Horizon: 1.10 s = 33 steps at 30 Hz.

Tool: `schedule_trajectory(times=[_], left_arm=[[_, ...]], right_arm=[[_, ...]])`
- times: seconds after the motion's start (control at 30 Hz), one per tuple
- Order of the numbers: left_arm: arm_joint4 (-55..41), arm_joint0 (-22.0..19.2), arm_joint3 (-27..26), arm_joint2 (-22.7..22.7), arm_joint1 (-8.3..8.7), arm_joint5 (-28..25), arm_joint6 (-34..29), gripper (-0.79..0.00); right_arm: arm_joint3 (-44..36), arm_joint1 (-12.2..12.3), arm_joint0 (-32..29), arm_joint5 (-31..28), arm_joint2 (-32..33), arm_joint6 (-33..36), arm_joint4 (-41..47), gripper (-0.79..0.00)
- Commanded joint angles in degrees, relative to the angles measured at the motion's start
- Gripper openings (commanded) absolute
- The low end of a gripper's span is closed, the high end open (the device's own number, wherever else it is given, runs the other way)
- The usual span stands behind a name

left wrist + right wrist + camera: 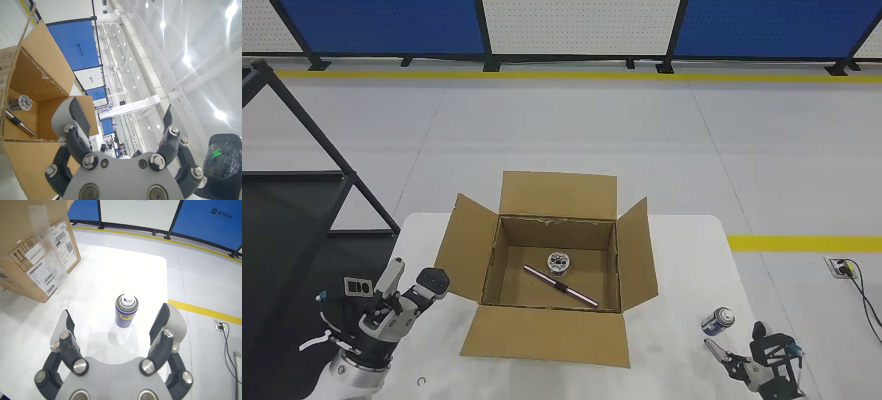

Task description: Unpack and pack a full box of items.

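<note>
An open cardboard box (542, 345) stands in the middle of the white table (682, 300). Inside lie a round metal part (560, 263) and a slim metal rod (560, 286). A blue spray can (717, 321) stands upright on the table to the box's right. My right gripper (116, 321) is open just short of the spray can (126, 312), with nothing between its fingers. My left gripper (122, 113) is open and empty to the left of the box (36, 62), tilted upward; past the box wall it sees the metal part (20, 103) and the rod (19, 123).
A small dark ring (421, 381) lies on the table near the front left. A black frame (312, 140) stands off the table's left side. A power socket with a cable (220, 326) sits on the floor to the right.
</note>
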Motion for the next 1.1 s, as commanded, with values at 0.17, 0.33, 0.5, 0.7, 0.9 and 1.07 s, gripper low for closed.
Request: schedule_trajectory(times=[0.17, 0.33, 0.5, 0.7, 0.9, 1.07], left_arm=[[0.0, 0.0, 0.0, 0.0, 0.0, 0.0, 0.0, 0.0], [0.0, 0.0, 0.0, 0.0, 0.0, 0.0, 0.0, 0.0], [0.0, 0.0, 0.0, 0.0, 0.0, 0.0, 0.0, 0.0], [0.0, 0.0, 0.0, 0.0, 0.0, 0.0, 0.0, 0.0], [0.0, 0.0, 0.0, 0.0, 0.0, 0.0, 0.0, 0.0], [0.0, 0.0, 0.0, 0.0, 0.0, 0.0, 0.0, 0.0]], right_arm=[[7.2, 0.4, 5.4, 0.6, -1.6, 0.1, -1.0, 0.0], [10.0, 0.6, 7.7, 1.4, -2.4, -0.2, -0.9, 0.0], [11.9, 0.8, 9.2, 2.5, -3.0, -0.3, -1.6, -0.034], [14.5, 1.0, 11.0, 4.3, -3.6, -0.5, -2.1, -0.363], [15.2, 1.1, 11.7, 6.7, -4.7, -0.5, -3.1, -0.422], [15.0, 1.2, 11.6, 7.0, -5.0, -0.8, -3.0, -0.665]])
